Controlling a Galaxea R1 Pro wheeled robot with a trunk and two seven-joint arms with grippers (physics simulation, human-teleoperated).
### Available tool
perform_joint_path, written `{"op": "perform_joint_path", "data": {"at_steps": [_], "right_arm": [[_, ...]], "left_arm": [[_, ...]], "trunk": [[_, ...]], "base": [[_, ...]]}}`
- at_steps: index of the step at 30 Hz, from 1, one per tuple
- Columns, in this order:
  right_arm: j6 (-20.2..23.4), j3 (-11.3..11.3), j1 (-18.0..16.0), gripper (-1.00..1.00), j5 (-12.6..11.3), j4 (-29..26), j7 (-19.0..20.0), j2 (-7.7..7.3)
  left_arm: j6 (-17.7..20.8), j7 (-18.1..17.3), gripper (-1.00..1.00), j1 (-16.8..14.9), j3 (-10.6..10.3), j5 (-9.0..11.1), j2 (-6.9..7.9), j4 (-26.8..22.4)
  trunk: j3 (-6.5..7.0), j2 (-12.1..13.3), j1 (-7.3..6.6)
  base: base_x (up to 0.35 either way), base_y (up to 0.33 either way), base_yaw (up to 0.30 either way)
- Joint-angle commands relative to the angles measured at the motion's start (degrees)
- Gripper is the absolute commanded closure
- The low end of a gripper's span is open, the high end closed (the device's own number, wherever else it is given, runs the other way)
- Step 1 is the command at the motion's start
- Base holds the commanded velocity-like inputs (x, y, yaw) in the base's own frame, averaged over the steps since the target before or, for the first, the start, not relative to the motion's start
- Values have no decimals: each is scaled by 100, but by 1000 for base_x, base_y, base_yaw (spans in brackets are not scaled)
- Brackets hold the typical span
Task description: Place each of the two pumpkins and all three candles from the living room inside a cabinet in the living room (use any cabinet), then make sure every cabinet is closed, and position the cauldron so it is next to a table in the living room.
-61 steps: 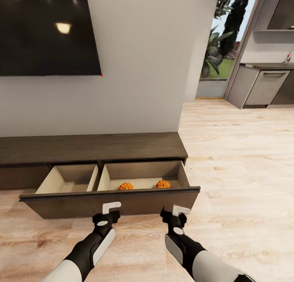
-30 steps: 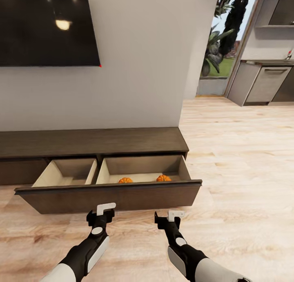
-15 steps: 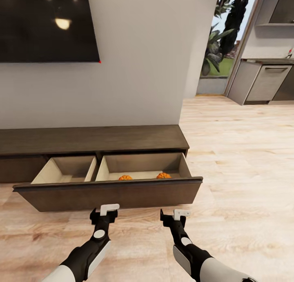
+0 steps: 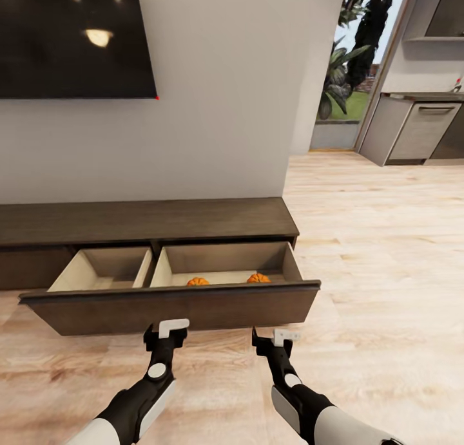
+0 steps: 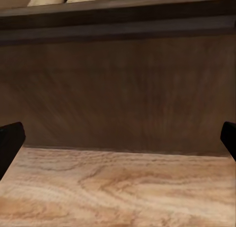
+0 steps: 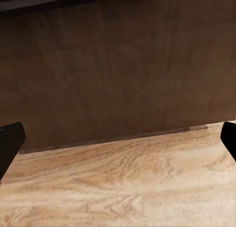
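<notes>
Two pumpkins (image 4: 198, 281) are seen at the front edge of the open cabinet (image 4: 171, 306) drawer. Both hands, left hand (image 4: 166, 333) and right hand (image 4: 277, 339), are held wide and empty. The stiff, handleless front is best pushed flat.

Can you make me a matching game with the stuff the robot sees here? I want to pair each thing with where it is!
Things:
1. pumpkins
2. TV
3. left gripper
4. plant

Places:
A. outside the doorway
B. on the wall above the cabinet
C. inside the open drawer
D. just in front of the drawer front

Pairs: 1-C, 2-B, 3-D, 4-A
</notes>
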Motion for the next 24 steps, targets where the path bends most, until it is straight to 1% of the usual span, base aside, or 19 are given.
{"op": "perform_joint_path", "data": {"at_steps": [1,9,15,24], "right_arm": [[-66,49,-5,-100,-22,9,-44,0],[-168,49,-5,-100,-22,34,-45,1],[-172,49,-5,-100,-22,50,-45,2],[-172,49,-5,-100,-31,61,-45,5]], "left_arm": [[-31,37,-100,-7,-47,61,6,1],[-29,38,-100,-7,-47,60,9,1],[-48,42,-100,-7,-47,59,12,1],[10,36,-100,-7,-47,89,-5,1]], "trunk": [[-5,-2,1],[-5,-2,1],[-5,-2,1],[-166,-363,198]], "base": [[198,0,0],[233,0,0],[48,0,0],[2,0,0]]}}
